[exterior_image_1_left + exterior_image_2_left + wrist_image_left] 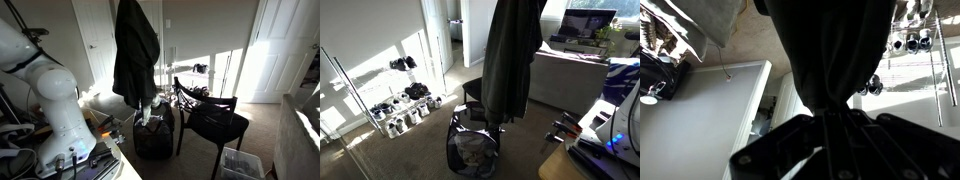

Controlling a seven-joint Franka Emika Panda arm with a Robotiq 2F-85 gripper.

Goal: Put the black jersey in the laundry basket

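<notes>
Black jersey [133, 55] hangs, laundry basket [165, 140] at its 6 o'clock | gripper [838, 120] pinches jersey top | lowering, release not yet done

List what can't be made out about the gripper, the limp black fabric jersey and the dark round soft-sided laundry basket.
- The gripper: beyond the top edge in both exterior views; in the wrist view its dark outline merges with the limp black fabric jersey.
- Jersey markings: too dark everywhere.
- The dark round soft-sided laundry basket: contents blurred in both exterior views.
</notes>
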